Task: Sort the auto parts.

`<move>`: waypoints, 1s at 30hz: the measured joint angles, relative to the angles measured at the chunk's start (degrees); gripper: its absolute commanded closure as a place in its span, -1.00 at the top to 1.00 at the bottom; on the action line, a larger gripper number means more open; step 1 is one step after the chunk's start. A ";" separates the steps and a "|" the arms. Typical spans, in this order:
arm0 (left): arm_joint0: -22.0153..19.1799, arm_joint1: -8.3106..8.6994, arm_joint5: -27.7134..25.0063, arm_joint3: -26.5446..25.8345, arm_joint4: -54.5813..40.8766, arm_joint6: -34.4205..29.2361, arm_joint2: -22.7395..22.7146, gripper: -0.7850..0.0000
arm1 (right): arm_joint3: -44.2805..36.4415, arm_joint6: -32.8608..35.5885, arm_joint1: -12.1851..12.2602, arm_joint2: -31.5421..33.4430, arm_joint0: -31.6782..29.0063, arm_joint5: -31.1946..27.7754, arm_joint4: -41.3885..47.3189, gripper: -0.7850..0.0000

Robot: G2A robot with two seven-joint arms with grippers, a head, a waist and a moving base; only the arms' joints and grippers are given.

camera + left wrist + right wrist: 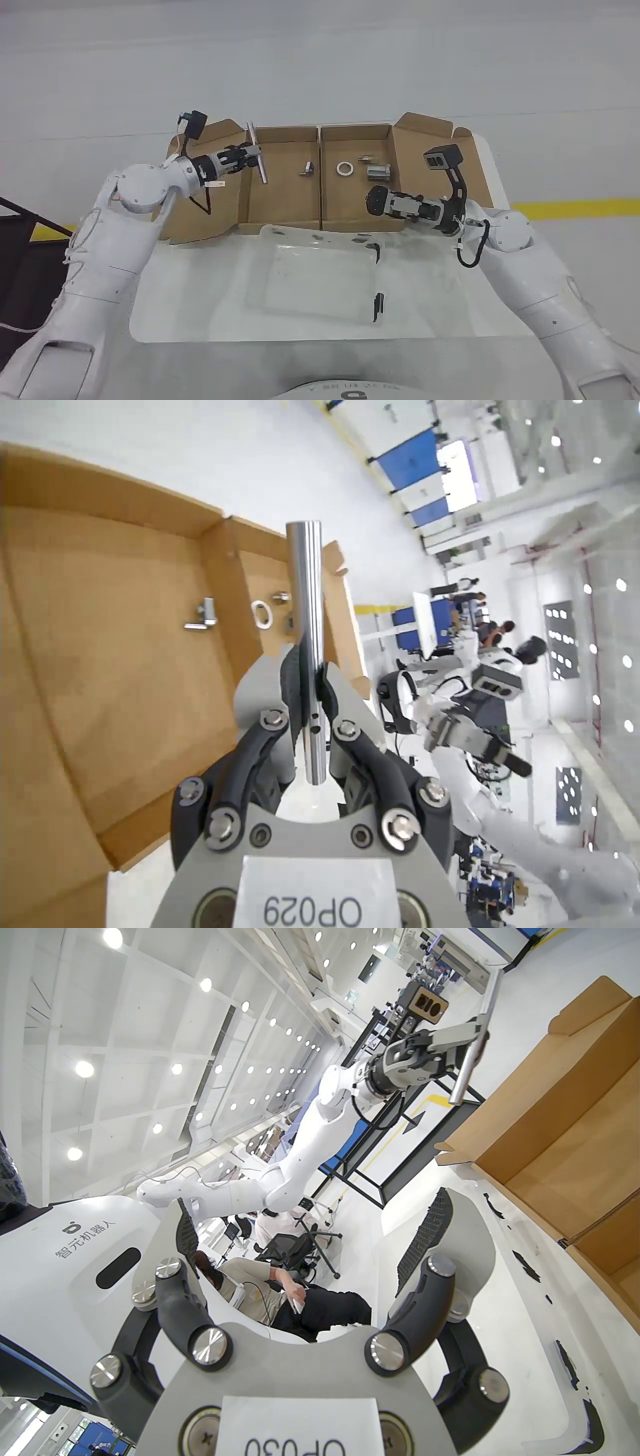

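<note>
Above box [100, 660], left end effector [312, 680] grips rod [305, 590].

Left pincer [311, 681] clamps steel rod [305, 600] (box [100, 660] behind).

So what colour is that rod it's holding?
Shiny silver; the rod shows best in the left wrist view.

A robotics lab hall, with ceiling lamps [84, 1069] and blue partitions [409, 459].
</note>
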 measured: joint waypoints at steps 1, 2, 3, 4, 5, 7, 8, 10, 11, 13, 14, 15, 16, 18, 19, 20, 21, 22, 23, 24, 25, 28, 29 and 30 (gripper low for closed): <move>-1.28 -0.33 1.23 1.19 1.08 -0.14 1.13 -1.00 | 0.00 0.00 0.00 0.00 0.00 0.00 0.00 1.00; -2.98 -0.82 2.75 2.72 2.38 -0.21 2.67 -1.00 | 0.00 0.00 0.00 0.00 0.00 0.00 0.00 1.00; -4.27 -1.21 3.81 3.82 3.53 -0.05 3.86 -1.00 | 0.00 0.00 0.00 0.00 0.00 0.00 0.00 1.00; -5.54 -1.62 4.77 4.89 4.73 0.34 5.05 -1.00 | 0.00 0.00 0.00 0.00 0.00 0.00 0.00 1.00; -7.15 -2.23 5.77 6.21 5.95 1.00 6.63 -1.00 | 0.00 0.00 0.00 0.00 0.00 0.00 0.00 1.00; -9.32 -3.28 6.82 8.18 6.78 1.53 9.02 -1.00 | 0.00 0.00 0.00 0.00 0.00 0.00 0.00 1.00; -10.69 -4.03 7.36 9.48 7.48 1.78 10.73 -1.00 | 0.00 0.00 0.00 0.00 0.00 0.00 0.00 1.00; -12.57 -5.24 8.04 11.43 9.05 2.32 13.56 -1.00 | 0.00 0.00 0.00 0.00 0.00 0.00 0.00 1.00; -13.70 -6.12 8.41 12.81 10.05 2.87 15.45 -1.00 | 0.00 0.00 0.00 0.00 0.00 0.00 0.00 1.00; -15.13 -7.51 8.89 15.05 10.44 3.17 18.07 -1.00 | 0.00 0.00 0.00 0.00 0.00 0.00 0.00 1.00; -16.07 -8.47 9.21 16.78 10.33 3.20 19.63 -1.00 | 0.00 0.00 0.00 0.00 0.00 0.00 0.00 1.00; -16.81 -9.19 9.51 18.21 10.47 3.36 20.75 -1.00 | 0.00 0.00 0.00 0.00 0.00 0.00 0.00 1.00; -17.74 -10.13 9.98 20.22 10.80 3.60 22.19 -1.00 | 0.00 0.00 0.00 0.00 0.00 0.00 0.00 1.00; -18.99 -11.56 10.55 23.34 10.86 3.55 24.09 -1.00 | 0.00 0.00 0.00 0.00 0.00 0.00 0.00 1.00; -19.58 -12.27 10.80 24.93 10.95 3.49 24.98 -1.00 | 0.00 0.00 0.00 0.00 0.00 0.00 0.00 1.00; -20.33 -13.18 10.95 26.96 11.29 3.56 26.08 -1.00 | 0.00 0.00 0.00 0.00 0.00 0.00 0.00 1.00; -20.82 -13.83 10.83 28.40 11.49 3.72 26.80 -1.00 | 0.00 0.00 0.00 0.00 0.00 0.00 0.00 1.00; -21.23 -14.45 10.58 29.79 11.63 3.89 27.45 -1.00 | 0.00 0.00 0.00 0.00 0.00 0.00 0.00 1.00; -21.65 -15.25 10.17 31.55 11.94 4.04 28.29 -1.00 | 0.00 0.00 0.00 0.00 0.00 0.00 0.00 1.00; -21.89 -15.81 9.81 32.76 12.32 4.17 28.92 -1.00 | 0.00 0.00 0.00 0.00 0.00 0.00 0.00 1.00; -22.08 -16.37 9.40 33.89 12.70 4.35 29.50 -1.00 | 0.00 0.00 0.00 0.00 0.00 0.00 0.00 1.00; -22.69 -18.01 8.00 37.43 13.81 5.38 30.97 -1.00 | 0.00 0.00 0.00 0.00 0.00 0.00 0.00 1.00; -22.88 -18.57 7.33 38.74 14.06 5.67 31.33 -1.00 | 0.00 0.00 0.00 0.00 0.00 0.00 0.00 1.00; -23.04 -18.94 6.81 39.65 14.16 5.71 31.51 -1.00 | 0.00 0.00 0.00 0.00 0.00 0.00 0.00 1.00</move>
